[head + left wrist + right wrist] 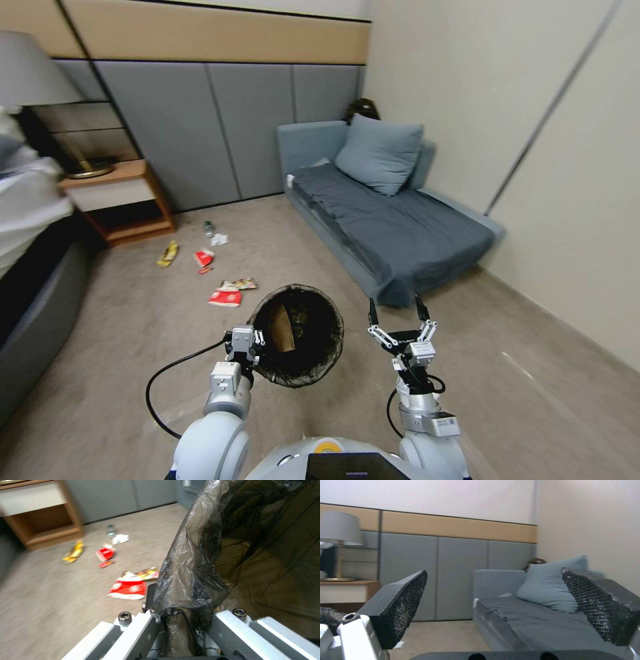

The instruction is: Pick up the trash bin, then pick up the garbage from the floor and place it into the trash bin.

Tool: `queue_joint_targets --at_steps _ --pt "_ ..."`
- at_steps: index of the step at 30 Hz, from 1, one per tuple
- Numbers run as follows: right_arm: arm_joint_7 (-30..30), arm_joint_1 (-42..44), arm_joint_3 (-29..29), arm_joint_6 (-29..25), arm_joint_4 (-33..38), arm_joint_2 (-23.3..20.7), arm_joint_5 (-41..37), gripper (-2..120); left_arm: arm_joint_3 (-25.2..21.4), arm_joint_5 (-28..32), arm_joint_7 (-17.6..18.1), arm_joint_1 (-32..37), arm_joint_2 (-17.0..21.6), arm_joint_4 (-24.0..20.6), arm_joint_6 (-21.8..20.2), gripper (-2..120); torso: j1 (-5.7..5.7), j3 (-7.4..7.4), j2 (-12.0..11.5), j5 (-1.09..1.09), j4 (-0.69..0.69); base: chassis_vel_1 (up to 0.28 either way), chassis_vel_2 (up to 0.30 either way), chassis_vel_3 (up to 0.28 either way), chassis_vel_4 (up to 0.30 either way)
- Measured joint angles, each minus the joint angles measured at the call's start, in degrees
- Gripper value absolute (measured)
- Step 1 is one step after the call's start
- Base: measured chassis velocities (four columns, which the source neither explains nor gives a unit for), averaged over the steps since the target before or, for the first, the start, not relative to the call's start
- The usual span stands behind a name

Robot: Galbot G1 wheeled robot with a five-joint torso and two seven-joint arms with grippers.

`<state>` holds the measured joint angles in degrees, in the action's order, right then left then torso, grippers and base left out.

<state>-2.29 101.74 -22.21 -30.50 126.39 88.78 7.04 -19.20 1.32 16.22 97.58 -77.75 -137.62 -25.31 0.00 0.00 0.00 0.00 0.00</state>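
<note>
The floor (133, 347) spreads out ahead of me, beige carpet running to a grey sofa (393, 227) beyond my right gripper and a wooden nightstand (120, 197) far beyond my left one.

The trash bin (298, 335) hangs in the air just in front of my left gripper (257, 347), between my two arms. Its mouth tips toward me and a brown scrap lies inside. My left gripper is clamped on the left rim, with the black bag (193, 575) bunched between its fingers in the left wrist view.

My right gripper (398, 308) is held up beside the bin, apart from it, with its fingers spread wide and nothing between them. In the right wrist view the two dark pads (403, 605) stand far apart with the sofa beyond them.

The garbage lies on the carpet past the bin, beyond my left gripper. Nearest is a red-and-white packet (128, 589) with a colourful wrapper (148, 573) just beside it. Farther off lie another red packet (105, 553), a yellow wrapper (74, 552), a white tissue wad (120, 539), and a small bottle (110, 530) farthest of all.
</note>
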Motion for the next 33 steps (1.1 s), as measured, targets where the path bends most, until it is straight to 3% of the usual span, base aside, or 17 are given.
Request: queue_joint_targets --at_steps 33 --pt "1.08 -0.32 0.06 -0.74 0.06 -0.05 -1.34 100 0.07 -1.81 -1.3 0.28 -0.26 0.85 1.63 2 -0.01 0.0 0.0 0.0 0.01 0.126 0.124 0.121 0.123"
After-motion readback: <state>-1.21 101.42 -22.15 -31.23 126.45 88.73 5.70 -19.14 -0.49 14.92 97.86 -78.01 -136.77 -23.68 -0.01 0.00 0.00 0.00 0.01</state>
